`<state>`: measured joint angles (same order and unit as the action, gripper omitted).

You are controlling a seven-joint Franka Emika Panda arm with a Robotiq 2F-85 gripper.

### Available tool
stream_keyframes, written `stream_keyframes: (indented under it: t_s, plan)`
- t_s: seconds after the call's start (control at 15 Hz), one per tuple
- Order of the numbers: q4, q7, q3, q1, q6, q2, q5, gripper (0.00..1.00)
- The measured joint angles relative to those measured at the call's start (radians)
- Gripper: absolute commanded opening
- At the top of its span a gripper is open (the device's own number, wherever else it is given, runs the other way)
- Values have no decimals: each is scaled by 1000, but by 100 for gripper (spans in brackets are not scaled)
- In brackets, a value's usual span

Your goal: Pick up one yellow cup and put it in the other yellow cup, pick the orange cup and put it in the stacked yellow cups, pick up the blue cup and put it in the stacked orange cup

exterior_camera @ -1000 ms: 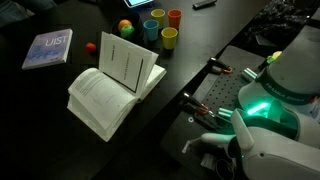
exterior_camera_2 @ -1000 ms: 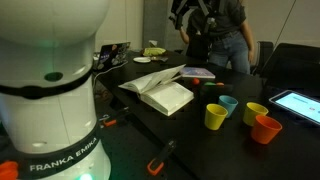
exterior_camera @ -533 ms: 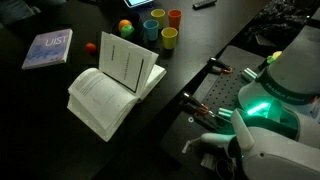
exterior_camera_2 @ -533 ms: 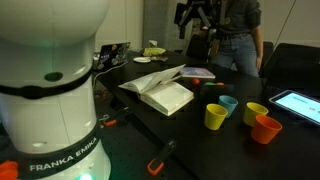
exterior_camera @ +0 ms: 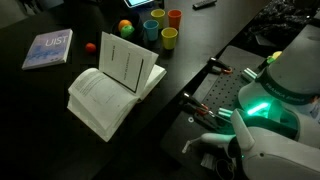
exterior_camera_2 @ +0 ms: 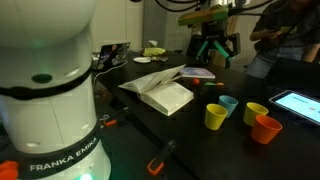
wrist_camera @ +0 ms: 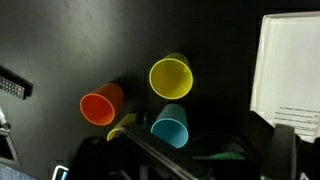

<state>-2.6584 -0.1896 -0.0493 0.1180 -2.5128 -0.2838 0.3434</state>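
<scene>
We see the gripper (exterior_camera_2: 216,58) hanging in the air beyond the open white book (exterior_camera_2: 160,92), its jaws spread and holding nothing. Beside the book, four cups stand upright and unstacked on the black table (exterior_camera_2: 190,140): the blue cup (exterior_camera_2: 228,104), the orange cup (exterior_camera_2: 266,129), one yellow cup (exterior_camera_2: 216,117) and the other yellow cup (exterior_camera_2: 256,113).

The arm's broad white base (exterior_camera_2: 45,95) fills the left of the frame in an exterior view (a green light glows on it). The gripper (exterior_camera_2: 213,52) hangs at upper right of centre, pointing down, jaws spread and holding nothing. The wrist above it is blurred.
</scene>
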Motion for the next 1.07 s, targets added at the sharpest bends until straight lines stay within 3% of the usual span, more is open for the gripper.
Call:
stream_keyframes:
  t_s: [0.33, 0.73, 1.07]
  plan:
    - [114, -63, 39, 44, -120, 260, 43, 100]
    - [361, -63, 114, 18, -194, 559, -20, 100]
    - [543, -52, 161, -9, -196, 724, -77, 100]
